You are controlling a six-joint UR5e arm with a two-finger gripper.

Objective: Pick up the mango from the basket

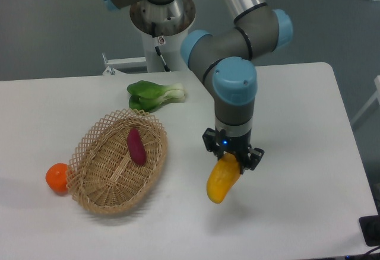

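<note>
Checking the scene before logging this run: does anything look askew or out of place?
Nothing stands out. The mango hangs tilted from the gripper, right of the basket, which holds only a sweet potato.

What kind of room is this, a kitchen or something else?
Probably a robotics lab, not a kitchen: a bare white table, a robot arm whose claw grips a mango, and a basket set out as props.

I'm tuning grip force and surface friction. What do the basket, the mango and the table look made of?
Basket: tan open-weave wicker, matte, with a lattice rim.
Mango, held in the end effector: smooth yellow-orange skin with a slight sheen; real or plastic can't be told.
Table: smooth white top, probably laminate, faintly reflective.
</note>
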